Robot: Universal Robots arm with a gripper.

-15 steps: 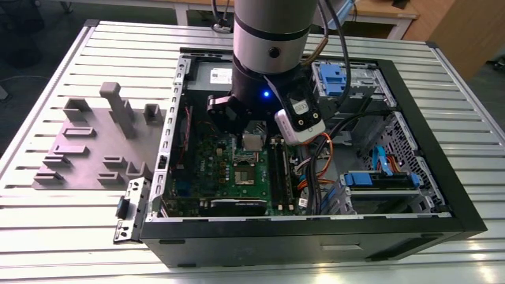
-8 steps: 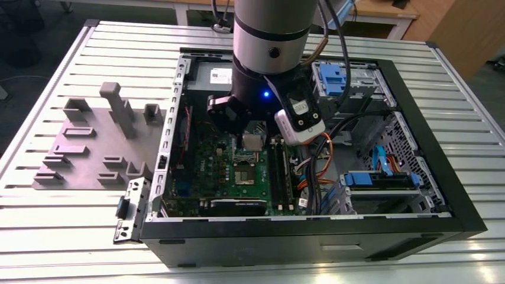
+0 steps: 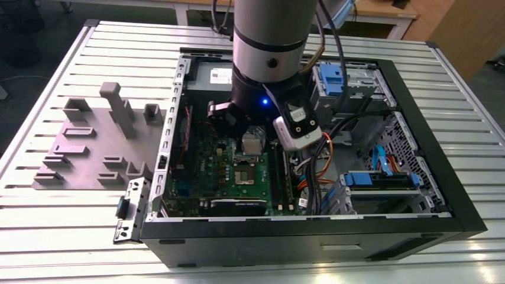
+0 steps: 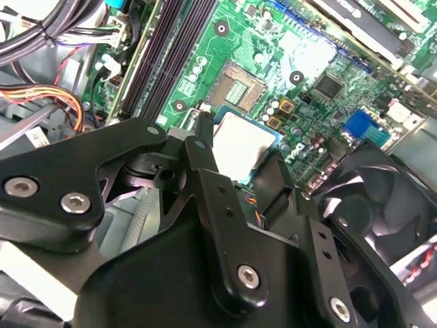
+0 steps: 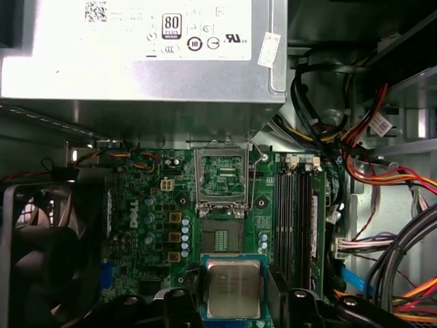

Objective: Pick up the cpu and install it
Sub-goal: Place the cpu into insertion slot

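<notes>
cpu [image 5: 233, 287] between gripper [image 5: 235, 301] fingers; raised socket frame [image 5: 222, 174] in first wrist view

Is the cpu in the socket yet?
Out: the cpu is held in the gripper, apart from the bare socket, whose metal frame stands open.

Over the glossy green board [image 5: 147, 225], the cpu [image 5: 233, 288] has a smooth silvery metal top with a soft shine. The gripper [image 5: 235, 302] is matt black with bright steel screws [image 5: 298, 295]. Beside the board the fan [image 5: 41, 266] is black plastic with a slight gloss, and past the board the box [image 5: 136, 75] is bare grey sheet metal with a white paper label [image 5: 171, 27].
</notes>
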